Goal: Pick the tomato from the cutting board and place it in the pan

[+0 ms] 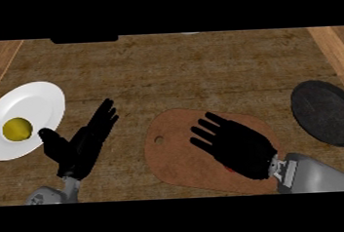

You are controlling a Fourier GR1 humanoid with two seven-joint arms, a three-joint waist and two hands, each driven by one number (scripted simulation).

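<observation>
Only a sliver of red, the tomato, shows under the palm edge of the right hand; the rest of it is hidden. It lies on the board, toward the board's near right part. The right hand is spread flat above it, palm down, fingers straight and fanned toward the upper left, over the board's middle. Whether the palm touches the tomato cannot be told. The grey right forearm enters from the lower right corner.

The board is brown and rounded, with a small hole near its left edge, and sits on the wooden counter.

The pan, dark and round, lies to the right of the board, apart from it, and is cut by the right edge of the view. Nothing is seen inside it.

Left of the board, the left hand is open with fingers straight and pointing up, resting above the counter. Just beside its thumb is a white plate at the left edge, holding a yellow round item.
</observation>
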